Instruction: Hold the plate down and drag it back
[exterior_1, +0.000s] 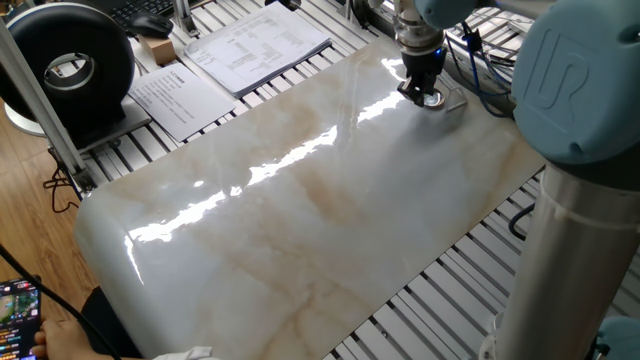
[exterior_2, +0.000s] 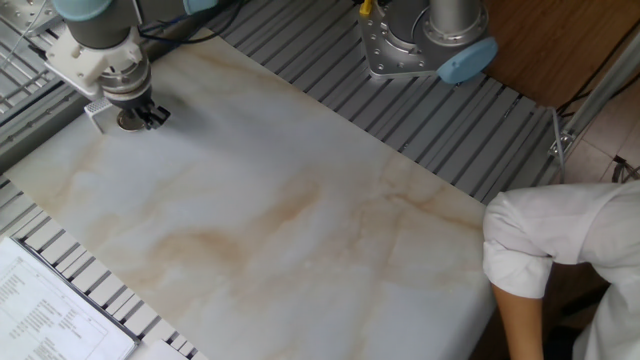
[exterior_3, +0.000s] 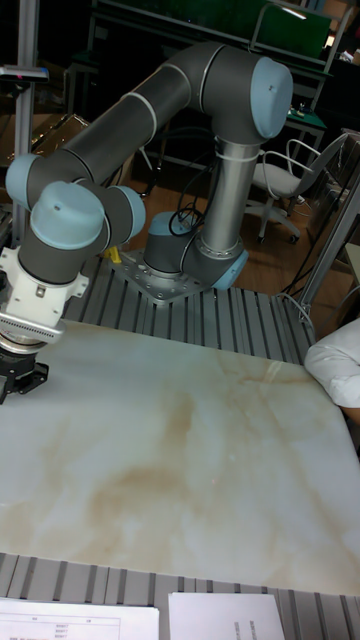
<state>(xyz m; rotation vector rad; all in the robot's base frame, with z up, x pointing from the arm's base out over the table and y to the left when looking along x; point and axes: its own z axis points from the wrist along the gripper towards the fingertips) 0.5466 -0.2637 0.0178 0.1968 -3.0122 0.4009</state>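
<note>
The plate (exterior_1: 433, 100) is a tiny shiny silver disc on the marble slab (exterior_1: 300, 190), close to its far corner. My gripper (exterior_1: 424, 91) stands upright right over the plate, fingers close together, its tips at the plate's near rim. In the other fixed view the plate (exterior_2: 128, 120) peeks out beneath the gripper (exterior_2: 143, 117). Whether the tips press on the disc is not clear. In the tall fixed view the gripper (exterior_3: 18, 384) is at the left edge and the plate is hidden.
A clear plastic stand (exterior_1: 452, 100) sits just beyond the plate, also seen as a pale block (exterior_2: 97, 113). Papers (exterior_1: 255, 45) and a black reel (exterior_1: 70, 65) lie off the slab. A person's white sleeve (exterior_2: 560, 245) reaches in at one corner.
</note>
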